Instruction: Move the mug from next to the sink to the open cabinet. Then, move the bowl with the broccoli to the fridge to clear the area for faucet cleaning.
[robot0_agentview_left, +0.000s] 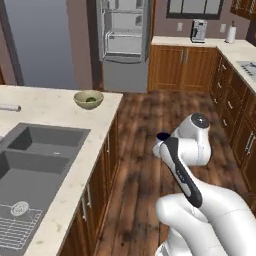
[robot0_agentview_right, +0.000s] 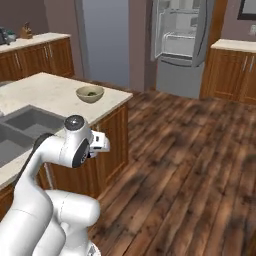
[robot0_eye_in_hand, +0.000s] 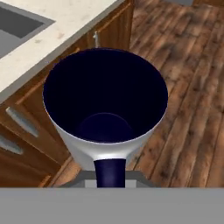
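While the mug (robot0_eye_in_hand: 105, 109) sits upright in the gripper (robot0_eye_in_hand: 109, 175), jaws clamped on its handle, it's off the counter (robot0_agentview_left: 55, 107) edge, over floor; bowl with the broccoli (robot0_agentview_left: 88, 99) on counter nr corner.

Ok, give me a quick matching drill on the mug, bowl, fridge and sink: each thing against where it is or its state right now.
Things:
1. mug
2. bowl
3. fridge
4. sink

Places or states:
A. doors open, across the wood floor
B. set into the counter, nearer than the bowl
C. in front of the hand, out over the floor
D. on the counter near its far corner, broccoli inside

Pairs: 1-C, 2-D, 3-A, 4-B
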